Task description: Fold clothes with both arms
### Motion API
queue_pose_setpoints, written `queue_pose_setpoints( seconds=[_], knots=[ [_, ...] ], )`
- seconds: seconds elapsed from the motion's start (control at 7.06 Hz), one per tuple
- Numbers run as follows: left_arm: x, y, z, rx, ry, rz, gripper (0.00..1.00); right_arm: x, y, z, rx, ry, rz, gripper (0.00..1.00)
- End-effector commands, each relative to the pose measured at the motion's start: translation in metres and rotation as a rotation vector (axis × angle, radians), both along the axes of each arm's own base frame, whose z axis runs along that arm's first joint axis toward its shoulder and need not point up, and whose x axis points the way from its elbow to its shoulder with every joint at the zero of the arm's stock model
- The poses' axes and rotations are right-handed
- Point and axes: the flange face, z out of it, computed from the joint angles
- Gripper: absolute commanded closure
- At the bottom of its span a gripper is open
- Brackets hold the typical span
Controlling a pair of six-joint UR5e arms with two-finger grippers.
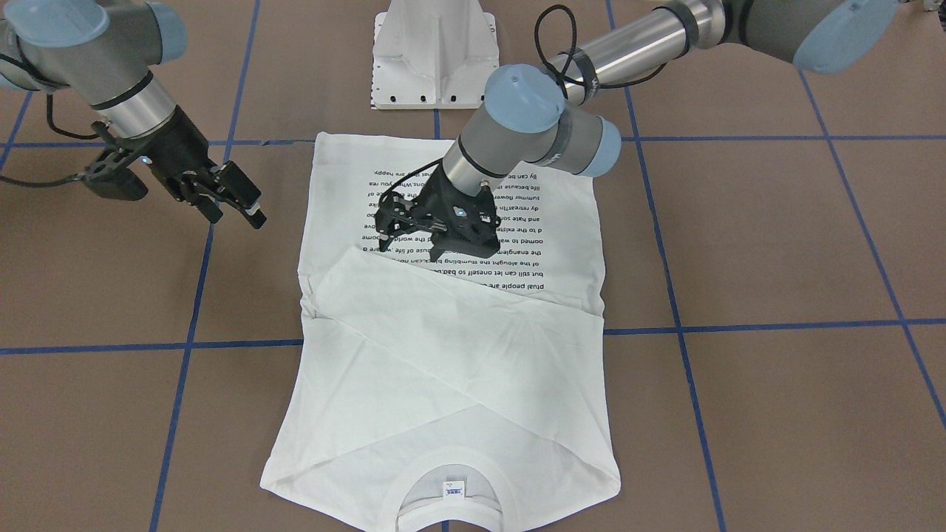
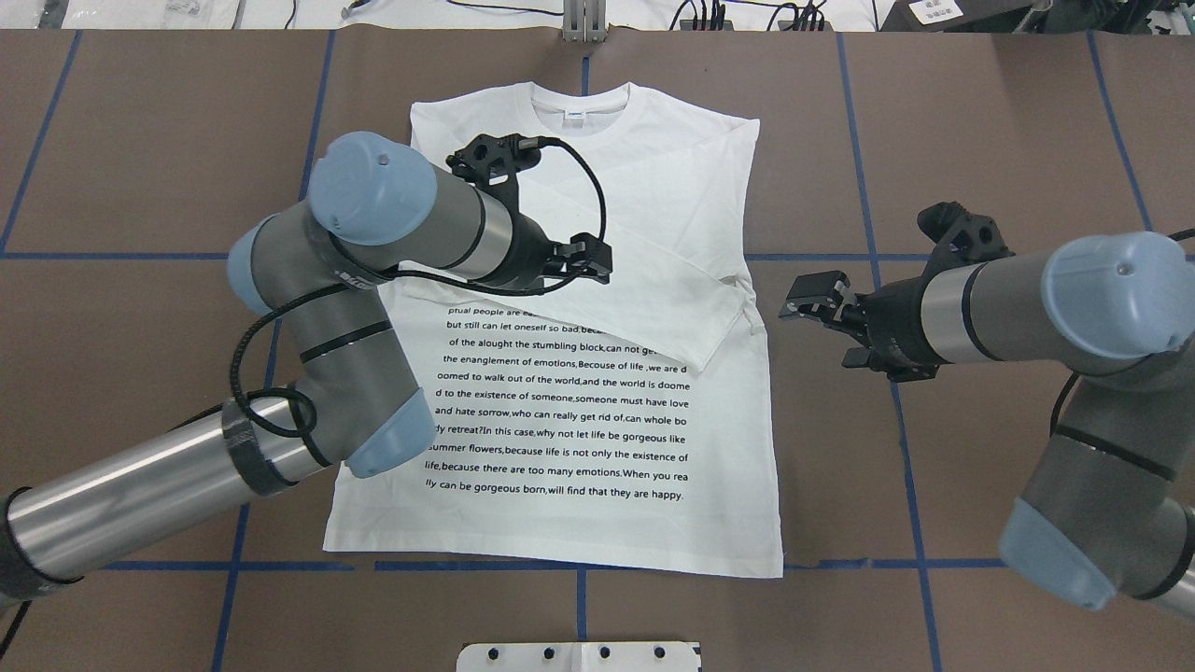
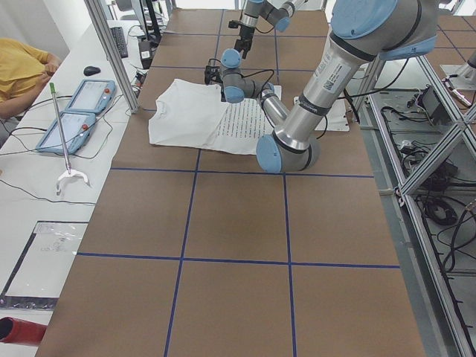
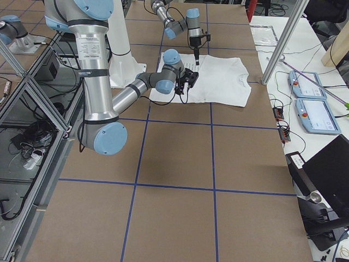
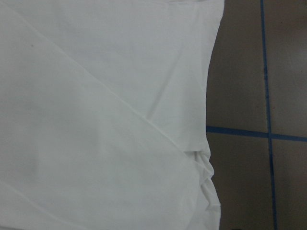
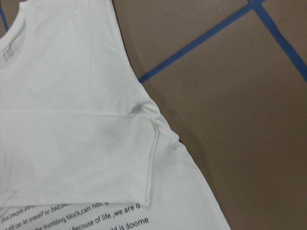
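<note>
The white T-shirt [image 2: 597, 411] lies flat on the brown table, printed text up. Its ribbed collar [image 2: 579, 98] points away from the robot, and both sleeves are folded across the chest [image 1: 458, 355]. My left gripper [image 2: 593, 263] hovers over the middle of the shirt, above the folded sleeves and the top text lines, open and holding nothing; the front-facing view shows this left gripper [image 1: 384, 236] too. My right gripper [image 2: 822, 327] sits just off the shirt's right edge over bare table, open and empty. The right wrist view shows a sleeve cuff [image 6: 148, 163]; the left wrist view shows plain fabric [image 5: 96, 120] and bare table.
Blue tape lines [image 2: 878, 257] grid the table. The white pedestal base [image 1: 434, 59] stands by the shirt's hem. In the exterior left view a person in yellow [image 3: 18, 71] sits by two tablets [image 3: 74, 111]. Aluminium frame posts [image 4: 283, 38] flank the table.
</note>
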Motion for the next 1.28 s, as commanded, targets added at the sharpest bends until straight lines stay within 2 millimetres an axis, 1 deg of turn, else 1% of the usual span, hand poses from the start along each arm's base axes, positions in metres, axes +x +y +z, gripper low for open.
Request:
queue_pose_setpoints(
  seconds=[0.0,0.14,0.28,0.43,0.57,0.71,0.85,1.13],
  knots=[
    [-0.073,0.026,0.048,0.061,-0.055,-0.002,0.13,-0.054,0.101,-0.041,-0.048,0.150,0.050,0.01],
    [-0.084,0.033,0.065,0.049,-0.070,-0.003,0.13,-0.086,0.147,-0.042,-0.120,0.195,0.066,0.01],
    [-0.083,0.035,0.067,0.044,-0.070,-0.001,0.12,-0.111,0.200,-0.032,-0.117,0.229,0.099,0.02],
    [-0.084,0.035,0.068,0.039,-0.071,-0.004,0.12,-0.124,0.226,-0.024,-0.166,0.223,0.137,0.02],
    [-0.085,0.035,0.068,0.038,-0.070,-0.005,0.12,-0.142,0.238,-0.001,-0.189,0.268,0.147,0.05],
    [-0.086,0.036,0.068,0.037,-0.069,-0.005,0.11,-0.147,0.237,0.004,-0.188,0.282,0.149,0.10],
    [-0.088,0.037,0.066,0.041,-0.064,-0.006,0.11,-0.146,0.232,0.007,-0.185,0.289,0.156,0.13],
    [-0.087,0.037,0.066,0.040,-0.066,-0.007,0.11,-0.150,0.222,0.021,-0.175,0.342,0.172,0.15]
  ],
)
